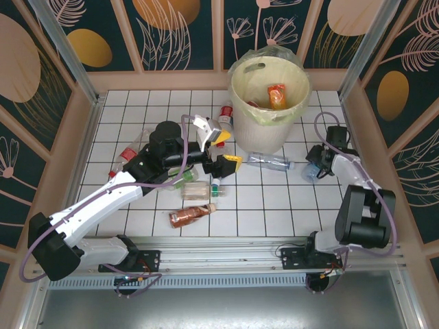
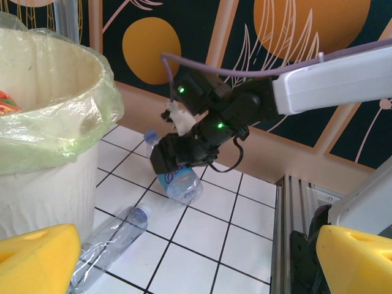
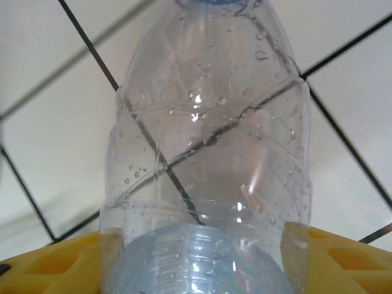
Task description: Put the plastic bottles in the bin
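Nearest my bases, a brown bottle (image 1: 192, 215) lay on its side on the tiled table (image 1: 274, 199). Just beyond it sat a small huddle: a pale crushed bottle (image 1: 195, 190) and a green-capped bottle (image 1: 182, 181), tucked close by my left forearm. Out to the left, a red-labelled bottle (image 1: 127, 155) lay on its own. Further on, a clear empty bottle (image 1: 271, 162) lay flat at the foot of the bin (image 1: 254, 130) (touching it or just shy, I couldn't say). A second red-labelled bottle (image 1: 225, 113) waited by the bin's left flank. At the far side the bin stood upright, its clear bag (image 2: 92, 116) folded over the rim, and an orange-labelled bottle (image 1: 276, 96) lay down inside.

Now the arms! My left arm ran from the near-left corner diagonally toward the middle. My left gripper (image 1: 225, 151) hung just left of the bin, its yellow pads spread wide with nothing between them. My right arm folded up from its base and reached forward along the right side. My right gripper (image 3: 202, 269) was clamped on a water-beaded bottle (image 3: 208, 141), with a yellow pad pressed to either side near its blue band. That bottle sat tilted and low over the tiles, off to the right of the bin; whether it rested on them, I couldn't tell.
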Robot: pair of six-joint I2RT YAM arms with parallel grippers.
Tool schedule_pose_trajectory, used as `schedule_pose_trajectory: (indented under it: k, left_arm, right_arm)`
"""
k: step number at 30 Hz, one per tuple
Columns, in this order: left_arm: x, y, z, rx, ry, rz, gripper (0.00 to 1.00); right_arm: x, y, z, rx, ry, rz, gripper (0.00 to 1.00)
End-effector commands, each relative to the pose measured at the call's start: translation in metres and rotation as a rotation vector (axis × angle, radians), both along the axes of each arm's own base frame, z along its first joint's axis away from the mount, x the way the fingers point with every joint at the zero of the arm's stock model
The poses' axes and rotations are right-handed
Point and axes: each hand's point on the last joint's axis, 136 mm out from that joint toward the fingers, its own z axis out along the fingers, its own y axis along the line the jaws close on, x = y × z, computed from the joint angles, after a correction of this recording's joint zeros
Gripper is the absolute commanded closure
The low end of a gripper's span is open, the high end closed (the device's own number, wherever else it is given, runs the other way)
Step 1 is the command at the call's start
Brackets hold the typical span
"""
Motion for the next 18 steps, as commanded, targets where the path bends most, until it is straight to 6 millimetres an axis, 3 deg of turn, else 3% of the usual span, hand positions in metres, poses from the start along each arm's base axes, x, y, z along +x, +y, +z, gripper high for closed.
schedule_pose_trajectory:
  k: [1,12,18]
  left_arm:
    - [-0.004,-0.001,0.019,-0.036,-0.033,-0.015,0.01]
    - [0.000,0.009,0.028,-0.075,-0.071,0.053,0.01]
    - [0.007,0.023,0.037,-0.114,-0.111,0.148,0.01]
  right_arm:
    - [0.012,0.000,0.050,-0.037,-0.167,-0.001,0.35]
    - [0.026,0.034,0.224,-0.174,-0.598,0.083,0.36]
    - [0.030,0.049,0.303,-0.295,-0.740,0.098,0.36]
